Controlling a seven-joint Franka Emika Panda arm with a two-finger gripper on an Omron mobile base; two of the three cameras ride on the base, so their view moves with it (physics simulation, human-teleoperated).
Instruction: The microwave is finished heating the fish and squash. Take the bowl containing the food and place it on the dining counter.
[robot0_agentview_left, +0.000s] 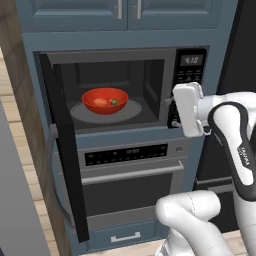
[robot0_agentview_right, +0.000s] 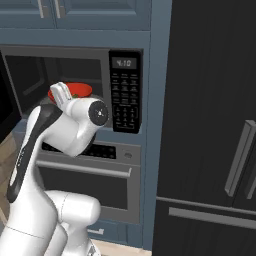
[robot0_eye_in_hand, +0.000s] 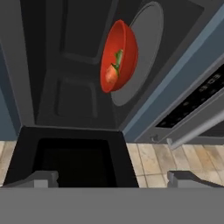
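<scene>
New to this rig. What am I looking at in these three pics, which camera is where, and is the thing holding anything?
It is a rendered kitchen with a white robot arm on a driving base. Two pictures come from cameras on the base, behind the arm to its left and right; the third looks along the hand itself, so it appears rolled sideways.

The microwave is built into blue cabinets, with its door swung open to the left. Inside, on the round grey turntable, sits the red bowl with the food: an orange lump and a small green piece. An oven sits below.

The pincer is open and holds nothing. Its tips show at the bottom of the hand picture, outside the cavity and apart from the bowl.
</scene>
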